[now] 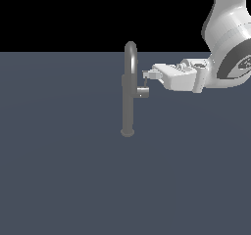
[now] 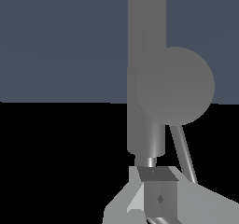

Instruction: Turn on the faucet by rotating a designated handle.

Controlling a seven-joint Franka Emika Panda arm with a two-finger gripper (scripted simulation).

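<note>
- The desk [image 1: 59, 180] is a flat slate-blue surface, and the faucet [image 1: 128, 94] stands upright on it near the middle of the exterior view, arched spout on top.
- Your arm [image 1: 223, 43] comes in from the exterior view's right with the hand held level, at the height of the upper column.
- The handle [image 1: 142, 92] sits on the column's side toward the arm: a short stub with a thin lever rod [image 2: 183, 153] rising from it toward the gripper [image 1: 147, 74].
- In the wrist view the stub's round end face [image 2: 175, 85] fills the centre, with the rod slanting away beside one finger [image 2: 156, 190].
- You cannot tell from either view whether the fingers are released or clenched; the rod appears beside them, not between.
- To do this step well, I judge you should press on the rod near its free end and sweep an arc around the stub's axis, not straight across, so contact does not slip off.
</note>
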